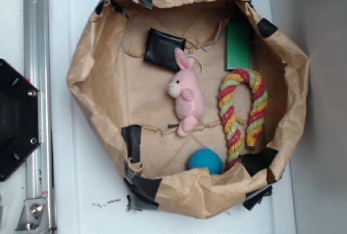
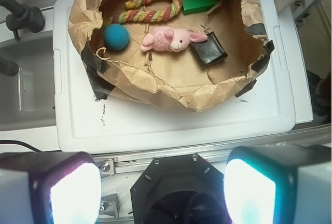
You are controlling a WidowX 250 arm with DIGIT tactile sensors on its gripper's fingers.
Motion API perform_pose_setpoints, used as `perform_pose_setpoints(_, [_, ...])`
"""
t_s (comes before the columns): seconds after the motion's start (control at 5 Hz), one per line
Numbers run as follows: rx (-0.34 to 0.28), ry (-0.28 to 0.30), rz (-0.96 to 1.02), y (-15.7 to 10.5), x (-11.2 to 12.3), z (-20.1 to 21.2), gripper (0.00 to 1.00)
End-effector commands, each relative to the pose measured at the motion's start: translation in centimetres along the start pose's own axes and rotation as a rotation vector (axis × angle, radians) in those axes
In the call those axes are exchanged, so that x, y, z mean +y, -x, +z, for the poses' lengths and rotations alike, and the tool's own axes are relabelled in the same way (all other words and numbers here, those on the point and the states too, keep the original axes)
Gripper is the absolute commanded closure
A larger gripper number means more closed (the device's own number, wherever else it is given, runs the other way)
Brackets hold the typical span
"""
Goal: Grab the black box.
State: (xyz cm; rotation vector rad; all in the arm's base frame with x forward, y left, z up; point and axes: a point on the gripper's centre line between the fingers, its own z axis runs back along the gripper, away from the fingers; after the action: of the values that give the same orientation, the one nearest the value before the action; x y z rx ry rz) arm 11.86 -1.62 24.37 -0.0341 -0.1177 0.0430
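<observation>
The black box (image 1: pixel 162 50) lies flat inside the brown paper nest (image 1: pixel 92 71), near its back wall, just above the pink bunny's ears. In the wrist view the black box (image 2: pixel 208 51) sits to the right of the bunny's head, far ahead of my gripper (image 2: pixel 163 182). The gripper is open: its two lit fingers (image 2: pixel 72 193) stand wide apart at the bottom edge of the view with nothing between them. It hangs over the black robot base (image 2: pixel 176 193), outside the nest. The exterior view does not show the gripper.
In the nest lie a pink bunny (image 1: pixel 187 96), a green flat box (image 1: pixel 238 46), a striped rope cane (image 1: pixel 244 109) and a blue ball (image 1: pixel 205 161). The crumpled paper walls (image 2: pixel 171 86) rise around them. The nest stands on a white lid (image 2: pixel 171 123), with a metal rail (image 1: pixel 35 28) beside it.
</observation>
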Motion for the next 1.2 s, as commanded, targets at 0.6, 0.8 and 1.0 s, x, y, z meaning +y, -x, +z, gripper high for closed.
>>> perform_pose_setpoints(0.6, [-0.074,-0.06,-0.304,-11.0,6.1,-6.1,0.0])
perform_pose_setpoints(0.8, [-0.058,0.041,-0.541,-12.5,4.6,-11.6,0.0])
perform_pose_setpoints(1.0, [-0.001,-0.039,-0.68,-12.2,4.0,-14.9,0.0])
